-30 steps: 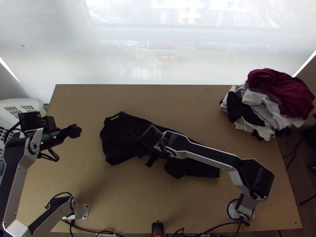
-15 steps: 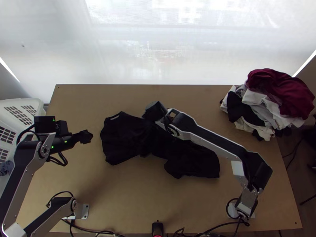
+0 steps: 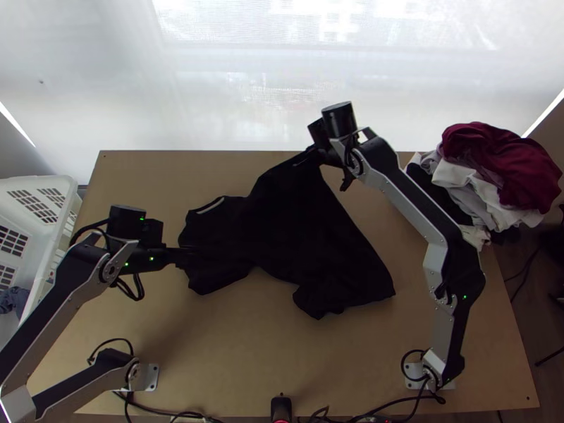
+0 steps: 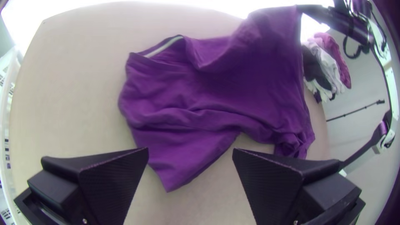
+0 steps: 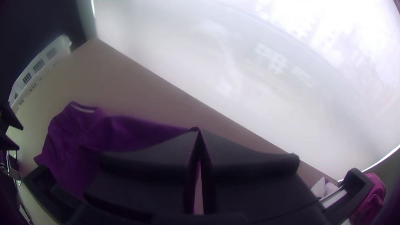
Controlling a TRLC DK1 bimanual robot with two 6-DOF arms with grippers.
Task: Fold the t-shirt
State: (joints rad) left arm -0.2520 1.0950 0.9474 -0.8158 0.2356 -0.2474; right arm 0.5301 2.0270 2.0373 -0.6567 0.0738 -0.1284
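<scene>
The jaws of the right gripper (image 3: 308,154) were together on the edge of the dark t-shirt (image 3: 282,225), pinching a narrow bit of cloth right at their tips. In the top view that grip lay at the shirt's 12 o'clock, by the far edge of the desk (image 3: 233,352). The held part was raised; from there the cloth sloped down toward 6 o'clock in one broad sheet.

The jaws of the left gripper (image 3: 180,258) stood wide apart, with nothing clamped between them. They were at the shirt's 9 o'clock end, over or just beside its margin; whether they touched the cloth, I cannot tell. The left wrist view showed a wide gap between the two pads (image 4: 112,183), and a sleeve corner (image 4: 168,181) pointing into it.

The t-shirt lay across the middle of the desk, loosely spread, with folds running through it and a bunched bit (image 4: 293,146) toward 5 o'clock. Its collar (image 3: 210,206), with a pale strip inside, faced 10 o'clock.

A pile of clothes (image 3: 500,169) sat at the desk's 2 o'clock corner, and a white basket (image 3: 65,185) stood at 9 o'clock.
</scene>
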